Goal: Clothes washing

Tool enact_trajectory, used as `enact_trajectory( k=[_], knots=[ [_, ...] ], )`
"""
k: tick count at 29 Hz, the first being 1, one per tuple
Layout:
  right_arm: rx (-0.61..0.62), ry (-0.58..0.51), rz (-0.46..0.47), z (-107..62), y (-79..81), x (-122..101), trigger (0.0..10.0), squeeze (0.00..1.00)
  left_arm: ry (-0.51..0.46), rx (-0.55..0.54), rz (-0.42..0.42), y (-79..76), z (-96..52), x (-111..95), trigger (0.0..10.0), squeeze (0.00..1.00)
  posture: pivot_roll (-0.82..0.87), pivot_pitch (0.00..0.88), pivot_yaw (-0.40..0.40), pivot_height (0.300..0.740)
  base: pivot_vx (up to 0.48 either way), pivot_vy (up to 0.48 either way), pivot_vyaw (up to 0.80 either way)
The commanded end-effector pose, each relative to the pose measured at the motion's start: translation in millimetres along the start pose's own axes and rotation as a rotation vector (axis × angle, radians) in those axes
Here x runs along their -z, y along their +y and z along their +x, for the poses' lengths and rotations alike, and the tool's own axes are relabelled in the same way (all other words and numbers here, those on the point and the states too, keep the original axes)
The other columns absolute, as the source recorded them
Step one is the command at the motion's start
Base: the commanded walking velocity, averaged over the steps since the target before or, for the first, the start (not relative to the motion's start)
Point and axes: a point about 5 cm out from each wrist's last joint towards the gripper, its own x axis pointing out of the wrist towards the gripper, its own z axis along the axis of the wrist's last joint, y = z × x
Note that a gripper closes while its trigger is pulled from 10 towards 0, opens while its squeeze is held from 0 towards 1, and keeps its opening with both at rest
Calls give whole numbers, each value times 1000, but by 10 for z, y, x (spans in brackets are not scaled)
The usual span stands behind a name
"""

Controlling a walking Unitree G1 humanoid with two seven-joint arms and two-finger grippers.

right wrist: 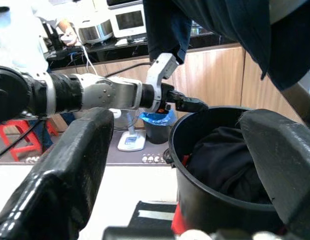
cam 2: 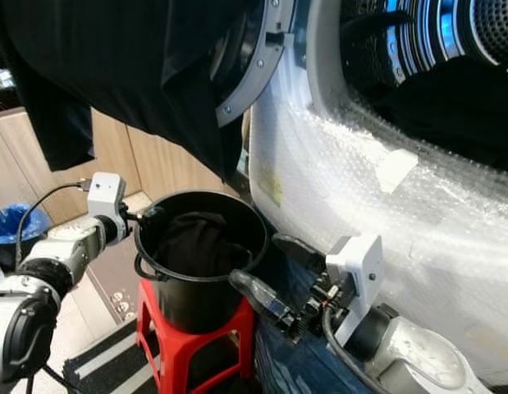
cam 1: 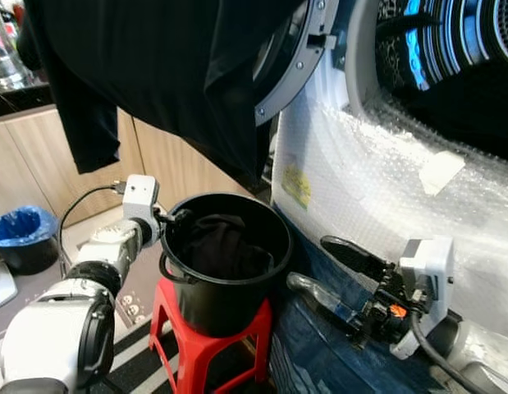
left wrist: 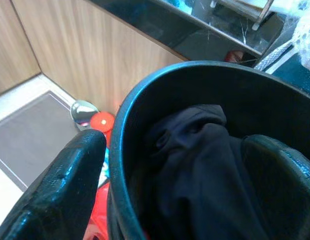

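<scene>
Black bucket sits on a red stool, lower centre of the head views, just beside the washer front. Dark clothes bunched inside it; only the top of the pile shows, the rest is hidden by the bucket wall.

Left hand is at the bucket's left rim. In the left wrist view its fingers straddle the rim, one outside, one inside, standing wide open, not clamped on the wall.

Right hand is lower right, just right of the bucket, fingers spread apart, holding nothing, pointing toward the bucket.

A black garment hangs across the upper left, covering most of the open washer door; its top is cut off by the frame. The drum interior at upper right is dark, contents unreadable. Bubble wrap covers the washer front. Blue bin at far left, partly cut off.
</scene>
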Motion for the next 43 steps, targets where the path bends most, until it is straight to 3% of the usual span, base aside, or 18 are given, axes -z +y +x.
enact_trajectory(
  k=[1,16,23,27,31,35,38,43],
  knots=[
    [-6,0,-5,-33,70,-52,10000,0,18,-11,-29,54,-15,-47,10000,0,-154,288,-84,740,0,0,0],
    [3,-3,71,-63,238,-104,10000,0,15,-7,-67,131,-48,-294,10000,0,-161,371,-84,740,0,0,0],
    [17,13,116,-99,296,-78,10000,0,-60,1,-21,107,-56,-577,10000,0,-159,393,-70,740,0,0,0],
    [22,20,129,-93,303,-78,10000,0,-78,-8,1,96,-55,-630,10000,0,-161,394,-69,740,0,0,0],
    [30,22,135,-89,293,-88,10000,0,-63,77,84,7,-39,-628,10000,0,-156,394,-71,740,0,0,0],
    [30,26,139,-84,297,-89,10000,0,-47,130,106,-39,-33,-610,10000,0,-154,395,-73,740,0,0,0],
    [29,28,144,-70,309,-97,10000,0,-7,252,158,-192,-2,-534,10000,0,-160,396,-73,740,0,0,0],
    [33,27,146,-73,312,-104,10000,0,13,304,215,-257,7,-494,10000,0,-162,396,-71,740,0,0,0]
  ],
)
